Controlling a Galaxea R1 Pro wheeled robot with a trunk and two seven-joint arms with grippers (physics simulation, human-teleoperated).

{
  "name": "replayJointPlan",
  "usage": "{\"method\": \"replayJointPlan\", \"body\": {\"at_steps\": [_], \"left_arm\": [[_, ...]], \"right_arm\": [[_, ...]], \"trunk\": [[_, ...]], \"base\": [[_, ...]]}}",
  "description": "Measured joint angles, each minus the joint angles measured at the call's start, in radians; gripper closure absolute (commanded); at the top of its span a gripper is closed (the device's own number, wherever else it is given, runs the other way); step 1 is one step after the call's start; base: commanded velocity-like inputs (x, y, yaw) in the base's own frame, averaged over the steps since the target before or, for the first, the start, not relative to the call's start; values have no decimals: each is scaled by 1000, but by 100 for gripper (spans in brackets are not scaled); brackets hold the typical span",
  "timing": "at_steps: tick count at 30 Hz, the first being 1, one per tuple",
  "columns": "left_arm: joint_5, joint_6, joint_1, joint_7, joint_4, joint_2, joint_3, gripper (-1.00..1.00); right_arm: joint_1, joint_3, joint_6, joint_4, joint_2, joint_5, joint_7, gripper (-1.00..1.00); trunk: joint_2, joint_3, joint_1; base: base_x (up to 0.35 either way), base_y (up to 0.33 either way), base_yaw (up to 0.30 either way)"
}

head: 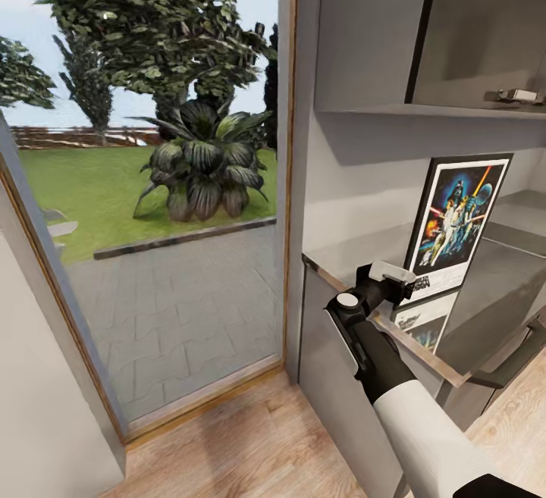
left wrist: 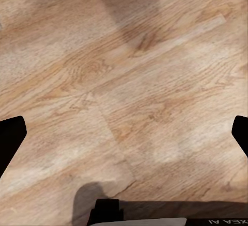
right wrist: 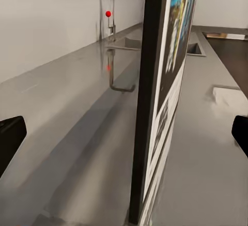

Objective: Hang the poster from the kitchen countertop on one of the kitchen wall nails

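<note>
The poster (head: 459, 217) stands upright on the kitchen countertop (head: 500, 286), leaning back toward the wall, and its reflection shows on the slab. My right gripper (head: 396, 277) is at the poster's lower left corner, open. In the right wrist view the poster's black frame edge (right wrist: 150, 107) runs edge-on between the two wide-apart fingers (right wrist: 10, 138), above the grey countertop (right wrist: 67, 133). My left gripper (left wrist: 124, 133) is open with nothing in it, hanging over the wooden floor (left wrist: 129, 81). The wall nails are out of view.
Grey upper cabinets (head: 379, 28) hang above the counter. A tall glass door (head: 152, 217) to the garden is just left of the counter's end. A tap (right wrist: 111, 25) and a sink (right wrist: 129, 43) lie further along the slab. Dark bar handles (head: 516, 361) project from the base cabinets.
</note>
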Motion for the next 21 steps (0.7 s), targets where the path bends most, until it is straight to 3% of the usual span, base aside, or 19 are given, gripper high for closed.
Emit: {"method": "replayJointPlan", "body": {"at_steps": [21], "left_arm": [[0,0,0,0,-1,0,0,-100]], "right_arm": [[0,0,0,0,0,0,0,-100]], "trunk": [[0,0,0]], "base": [[52,-68,0]]}}
